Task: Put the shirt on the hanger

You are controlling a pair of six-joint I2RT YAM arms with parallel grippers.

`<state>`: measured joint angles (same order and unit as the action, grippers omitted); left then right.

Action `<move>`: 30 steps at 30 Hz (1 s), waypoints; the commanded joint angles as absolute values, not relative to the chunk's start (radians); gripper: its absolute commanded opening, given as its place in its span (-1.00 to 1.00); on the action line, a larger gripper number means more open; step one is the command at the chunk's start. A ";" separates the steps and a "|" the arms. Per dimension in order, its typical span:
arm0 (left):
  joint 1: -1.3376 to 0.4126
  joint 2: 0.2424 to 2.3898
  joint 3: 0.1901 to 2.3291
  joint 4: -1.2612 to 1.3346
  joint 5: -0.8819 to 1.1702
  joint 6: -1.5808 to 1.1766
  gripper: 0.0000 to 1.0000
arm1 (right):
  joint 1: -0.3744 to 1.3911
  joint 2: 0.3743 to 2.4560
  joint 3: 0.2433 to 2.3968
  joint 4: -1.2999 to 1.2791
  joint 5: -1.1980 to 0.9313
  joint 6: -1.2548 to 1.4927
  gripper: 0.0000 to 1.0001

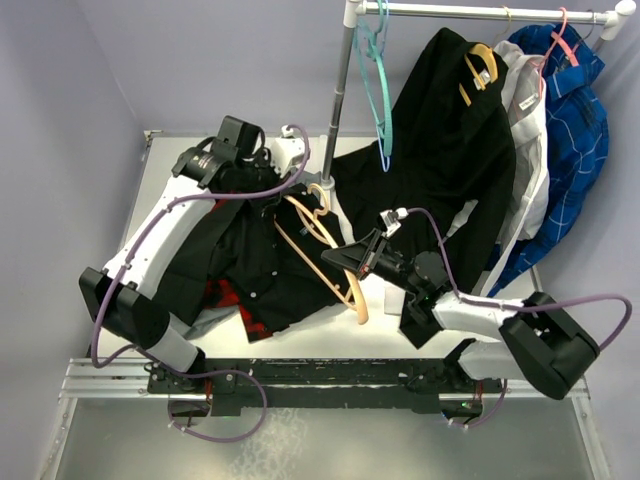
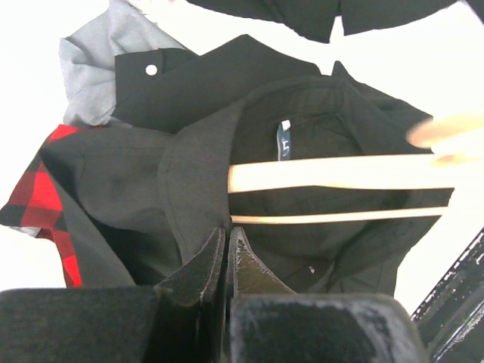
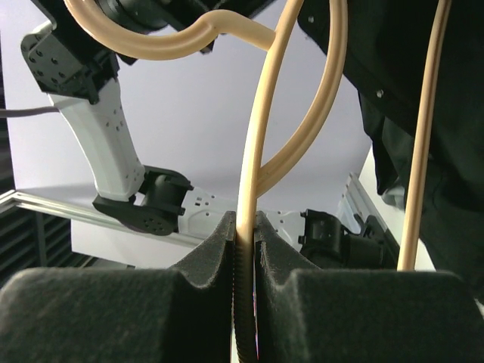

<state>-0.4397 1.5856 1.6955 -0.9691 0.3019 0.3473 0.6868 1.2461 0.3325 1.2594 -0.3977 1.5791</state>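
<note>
Left gripper [image 2: 225,246]: fingers closed, pinching the shirt [image 2: 227,83] at its collar.
Right gripper [image 3: 243,234]: fingers clamped on the hanger [image 3: 253,151].
Shirt: heaped on the table [image 1: 330,345], over a plaid shirt [image 2: 38,189].
Hanger: one arm inside the neck opening.

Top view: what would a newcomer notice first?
The tan hanger sits pinched in the right end effector mid-table, poking into the black shirt. The left end effector grips that shirt's collar center-left. Garments crowd the rack top right.
</note>
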 commanded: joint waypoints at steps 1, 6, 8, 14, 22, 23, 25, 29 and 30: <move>-0.439 1.505 1.655 -0.966 0.390 0.339 -1.00 | 0.690 1.342 0.378 1.528 -0.352 1.598 -1.00; -0.439 1.492 1.652 -0.982 0.427 0.337 -1.00 | 0.697 1.565 0.395 1.819 -0.337 1.682 -1.00; -0.439 1.487 1.650 -0.985 0.443 0.336 -1.00 | 0.702 1.635 0.413 1.884 -0.338 1.707 -1.00; -0.439 1.485 1.620 -1.002 0.469 0.340 -1.00 | 0.707 1.655 0.473 1.887 -0.335 1.635 -1.00; -0.439 1.476 1.562 -0.982 0.454 0.341 -1.00 | 0.708 1.706 0.516 1.891 -0.348 1.591 -1.00; -0.439 1.474 1.560 -0.983 0.453 0.343 -1.00 | 0.706 1.706 0.512 1.892 -0.340 1.584 -1.00; -0.439 1.472 1.559 -0.985 0.460 0.342 -1.00 | 0.706 1.712 0.504 1.891 -0.330 1.569 -1.00; -0.439 1.471 1.556 -1.001 0.508 0.341 -1.00 | 0.705 1.738 0.502 1.893 -0.311 1.539 -1.00; -0.439 1.469 1.555 -1.007 0.517 0.342 -1.00 | 0.704 1.744 0.501 1.892 -0.307 1.532 -1.00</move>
<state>-0.4397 1.5162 1.5574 -1.0039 0.4458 0.3496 0.7059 1.7306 0.4828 1.5723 -0.3557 1.5955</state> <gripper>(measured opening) 0.009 0.120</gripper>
